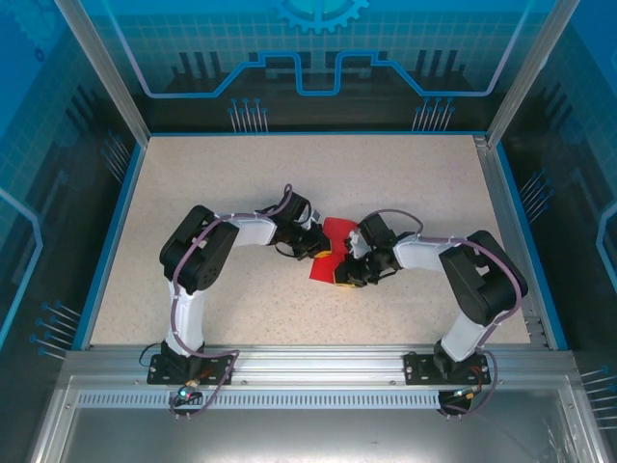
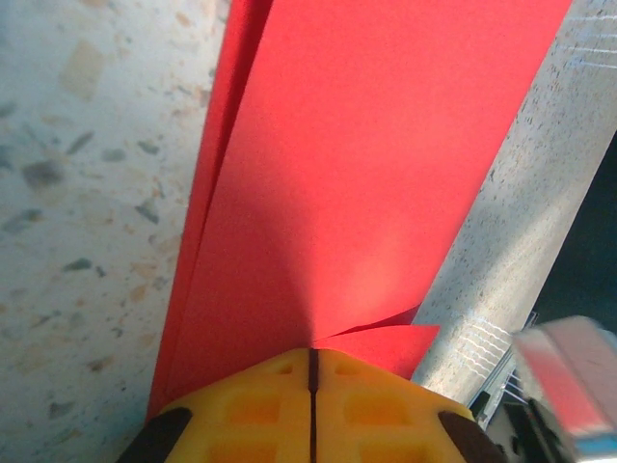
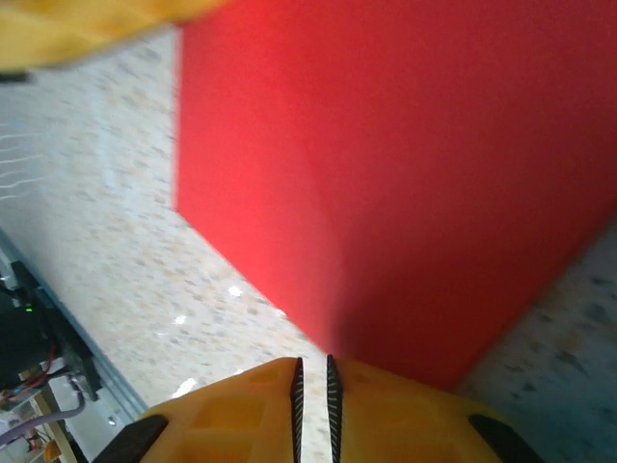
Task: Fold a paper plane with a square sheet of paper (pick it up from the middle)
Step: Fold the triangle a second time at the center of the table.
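The square sheet of paper [image 1: 336, 231] is bright red and lies folded in layers at the table's middle, between the two arms; it has no plane shape here. In the left wrist view the paper [image 2: 366, 174] runs away from my left gripper [image 2: 312, 353], and its layered edges show on the left. The yellow fingers are pressed together and pinch the paper's near edge. My left gripper [image 1: 325, 254] meets the sheet from the left. My right gripper [image 3: 312, 363] stands at the paper's [image 3: 405, 174] near corner, jaws a narrow slit apart with bare table between them. It [image 1: 347, 278] sits at the sheet's lower right.
The speckled beige table [image 1: 222, 193] is ringed by a blue rim and transparent walls. A metal rail [image 1: 318, 359] with both arm bases runs along the near edge. A yellow finger of the left gripper [image 3: 87, 24] crosses the right wrist view's top left corner.
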`<move>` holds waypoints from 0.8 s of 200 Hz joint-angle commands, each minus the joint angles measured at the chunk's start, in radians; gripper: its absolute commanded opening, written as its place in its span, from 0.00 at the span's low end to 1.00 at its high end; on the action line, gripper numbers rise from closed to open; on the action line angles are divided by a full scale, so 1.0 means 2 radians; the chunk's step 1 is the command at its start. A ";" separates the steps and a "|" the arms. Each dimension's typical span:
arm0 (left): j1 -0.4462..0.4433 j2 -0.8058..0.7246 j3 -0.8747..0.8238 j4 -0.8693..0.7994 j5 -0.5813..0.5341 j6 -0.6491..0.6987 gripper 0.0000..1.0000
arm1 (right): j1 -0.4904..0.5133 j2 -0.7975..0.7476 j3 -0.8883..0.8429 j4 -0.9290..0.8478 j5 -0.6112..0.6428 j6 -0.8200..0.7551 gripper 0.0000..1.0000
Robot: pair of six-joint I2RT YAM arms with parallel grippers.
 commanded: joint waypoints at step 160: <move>-0.003 -0.005 0.002 -0.026 0.001 0.008 0.07 | -0.031 -0.017 -0.042 0.022 -0.004 0.009 0.18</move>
